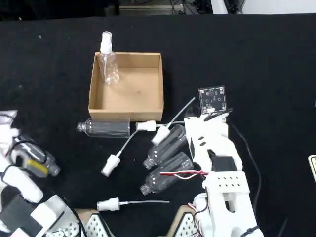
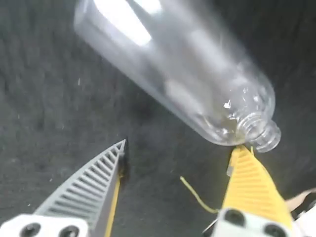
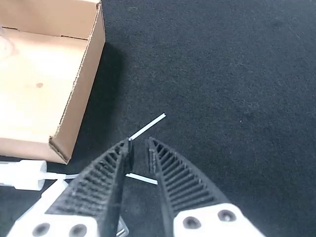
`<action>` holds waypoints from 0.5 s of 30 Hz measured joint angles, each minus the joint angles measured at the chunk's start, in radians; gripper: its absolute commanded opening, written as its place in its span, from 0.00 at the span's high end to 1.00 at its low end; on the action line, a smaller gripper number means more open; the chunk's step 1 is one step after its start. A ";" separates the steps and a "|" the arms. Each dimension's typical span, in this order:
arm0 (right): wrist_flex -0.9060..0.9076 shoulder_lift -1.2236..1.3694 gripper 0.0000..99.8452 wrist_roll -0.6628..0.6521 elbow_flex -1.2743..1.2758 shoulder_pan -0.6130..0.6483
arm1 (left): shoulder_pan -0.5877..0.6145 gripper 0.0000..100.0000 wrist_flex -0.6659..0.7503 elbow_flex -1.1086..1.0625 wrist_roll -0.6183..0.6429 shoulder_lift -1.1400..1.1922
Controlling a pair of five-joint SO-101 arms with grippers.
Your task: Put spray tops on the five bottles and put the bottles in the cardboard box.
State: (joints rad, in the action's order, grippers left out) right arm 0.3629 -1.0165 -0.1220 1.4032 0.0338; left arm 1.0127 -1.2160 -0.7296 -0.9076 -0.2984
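The black cloth-covered table is carrying an open brown cardboard box near the middle of its far edge. A clear plastic bottle with a white spray top is standing in the box's far left corner.

An uncapped clear bottle is lying on its side just beside the box's near wall. Two more uncapped clear bottles are lying side by side nearer the table's near edge, close to the right arm. Four loose white spray tops with thin tubes are lying among the bottles.

The left gripper is sitting at the table's near left corner, its grey and yellow jaws standing wide apart. A fifth uncapped bottle is lying across its tips, its neck touching the yellow tip.

The right gripper is hanging just off the box's near right corner, its black jaws shut, gripping nothing, above a thin white tube.
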 measured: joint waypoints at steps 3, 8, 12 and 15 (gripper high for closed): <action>0.000 0.000 0.98 0.000 0.000 0.000 | -0.104 0.70 0.000 0.002 0.130 0.000; 0.000 0.000 0.98 0.000 0.000 0.000 | -0.210 0.70 -0.127 0.095 0.224 0.000; 0.000 0.000 0.98 0.000 0.000 0.000 | -0.224 0.70 -0.249 0.284 0.233 0.002; 0.000 0.000 0.98 0.000 0.000 0.000 | -0.222 0.70 -0.219 0.381 0.233 0.008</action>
State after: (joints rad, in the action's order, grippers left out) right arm 0.3629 -1.0165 -0.1220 1.4032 0.0338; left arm 0.7902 -1.4354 -0.3491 -0.6743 -0.2908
